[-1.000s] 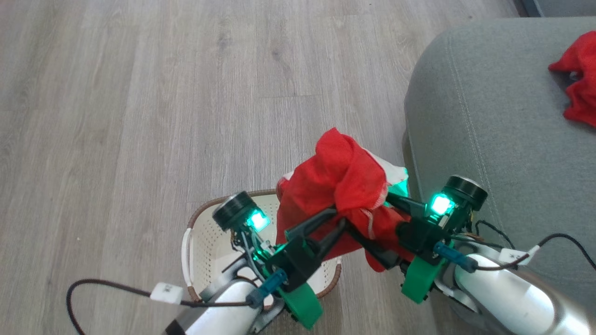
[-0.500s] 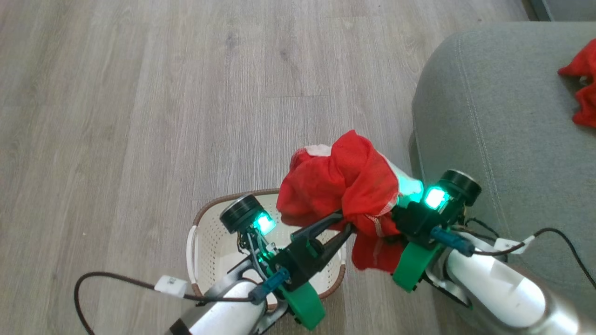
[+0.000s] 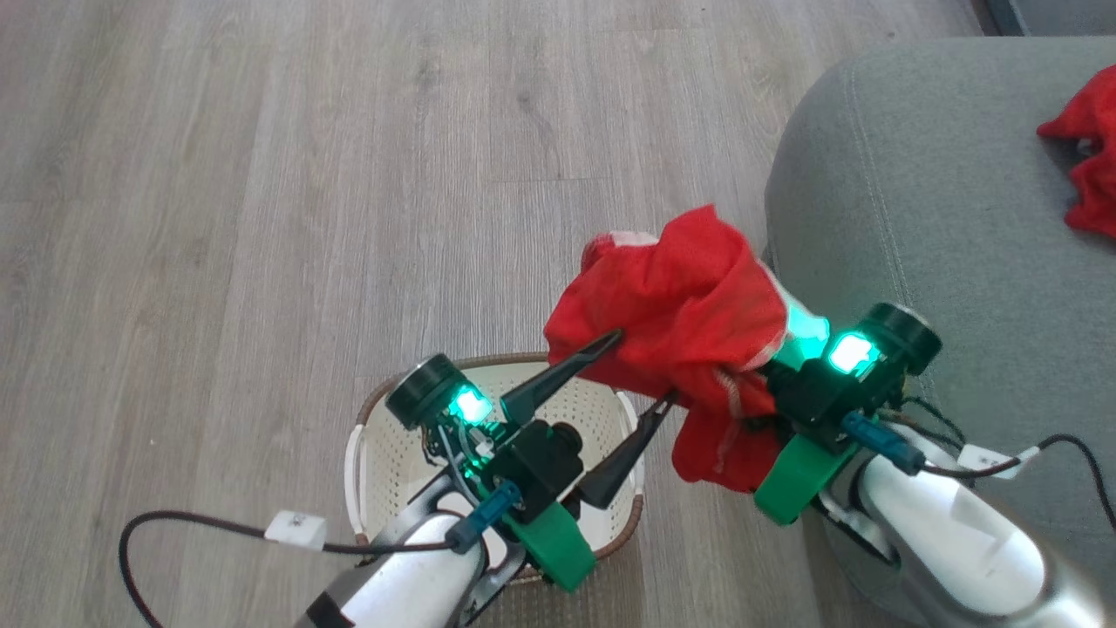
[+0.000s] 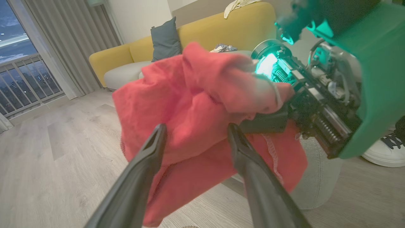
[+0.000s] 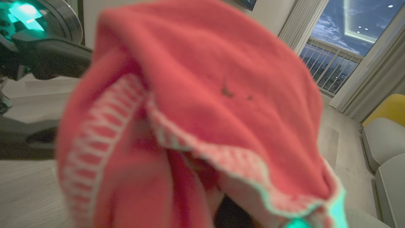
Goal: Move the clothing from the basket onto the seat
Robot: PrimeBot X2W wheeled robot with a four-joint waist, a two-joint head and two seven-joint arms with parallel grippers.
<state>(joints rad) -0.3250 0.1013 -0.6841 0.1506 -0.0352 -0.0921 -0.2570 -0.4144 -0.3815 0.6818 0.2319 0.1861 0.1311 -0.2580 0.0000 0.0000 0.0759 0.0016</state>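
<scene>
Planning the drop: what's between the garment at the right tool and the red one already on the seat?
Bare seat cushion, in the head view: nothing between the held garment and the lying one.

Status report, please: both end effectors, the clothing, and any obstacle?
Left end effector open, tips beside red garment. Right end effector hidden under red garment, carrying it above floor beside seat. Nothing between it and seat.

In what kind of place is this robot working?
Most likely a living room in a flat. There is a yellow sofa with a dark cushion, a wood-look floor, and long curtains beside a balcony railing.
</scene>
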